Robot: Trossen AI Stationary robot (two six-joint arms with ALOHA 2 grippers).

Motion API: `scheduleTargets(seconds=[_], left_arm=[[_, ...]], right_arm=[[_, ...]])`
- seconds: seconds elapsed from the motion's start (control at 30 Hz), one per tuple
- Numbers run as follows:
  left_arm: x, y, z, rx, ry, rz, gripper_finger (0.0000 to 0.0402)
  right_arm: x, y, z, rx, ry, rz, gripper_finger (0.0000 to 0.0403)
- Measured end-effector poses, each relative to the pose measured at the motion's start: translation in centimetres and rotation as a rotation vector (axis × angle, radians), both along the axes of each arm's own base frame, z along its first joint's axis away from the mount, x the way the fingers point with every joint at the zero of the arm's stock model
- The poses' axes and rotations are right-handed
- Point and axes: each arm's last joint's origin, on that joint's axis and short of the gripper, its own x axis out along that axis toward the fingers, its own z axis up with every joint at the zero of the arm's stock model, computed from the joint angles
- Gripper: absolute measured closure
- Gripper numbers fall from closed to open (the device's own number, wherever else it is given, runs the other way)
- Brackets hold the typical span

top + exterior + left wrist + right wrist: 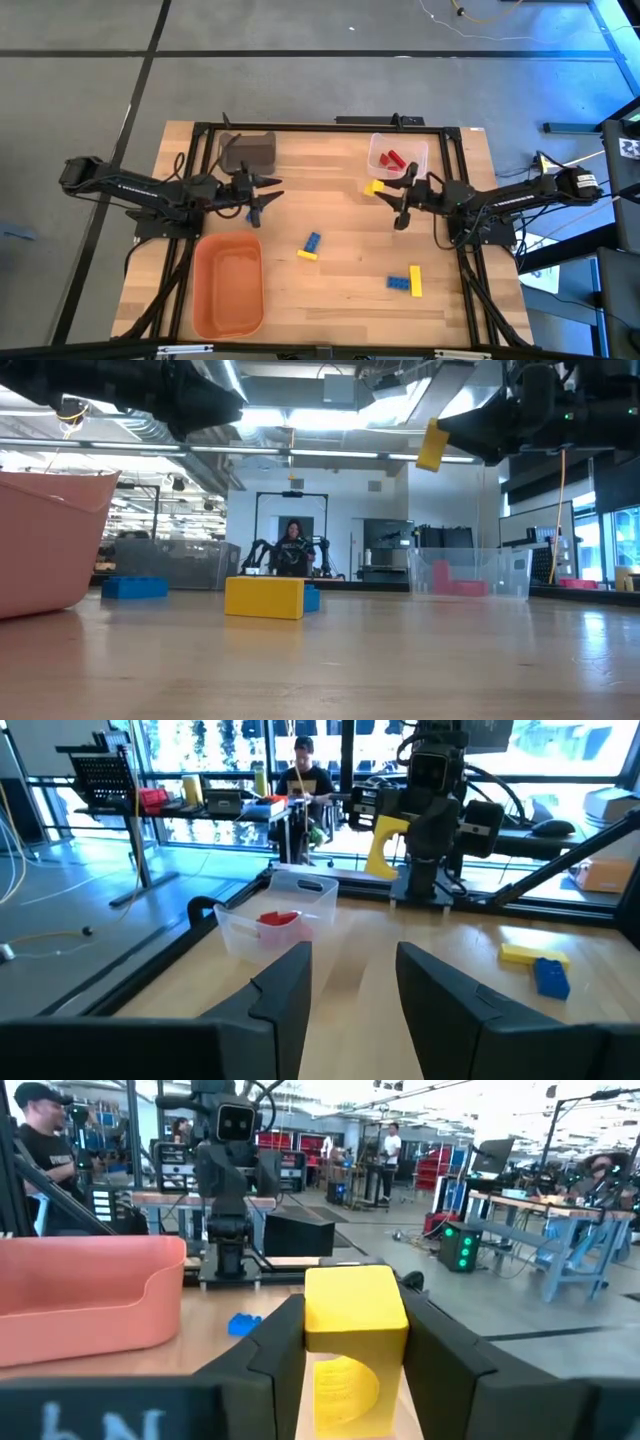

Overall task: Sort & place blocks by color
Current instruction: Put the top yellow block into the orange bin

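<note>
My right gripper point(397, 200) is shut on a yellow block point(374, 187), held in the air beside the clear bin point(420, 150). That bin has red blocks point(393, 158) lying in it. My left gripper point(262, 198) is open and holds nothing, hovering near the grey bin point(247, 152); its fingers point(285, 990) stand apart in the left wrist view. A blue block point(250, 215) lies on the table just below it. A blue and a yellow block point(311, 247) lie mid-table, and another blue-and-yellow pair point(408, 281) lies nearer the front. My right gripper pinches the yellow block point(355, 1320) between its two fingers point(280, 1350), one on each side face. The fingers lie about level and point toward the table's left. The block is lifted clear of the table and is tilted in the low view point(432, 445).
The orange bin point(228, 285) sits at the front left, the grey bin at the far left and the clear bin at the far right. A black frame point(330, 126) edges the table. People stand in the room beyond point(300, 770). Bare wood lies between the arms.
</note>
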Motion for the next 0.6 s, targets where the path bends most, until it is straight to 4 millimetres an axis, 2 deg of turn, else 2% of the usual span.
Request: scheduleTargets(seconds=[0.6], left_arm=[[0.05,0.00,-0.15,0.003,0.014,0.000,0.0262]], right_arm=[[0.21,0.10,-0.33,0.020,0.019,0.034,0.0266]])
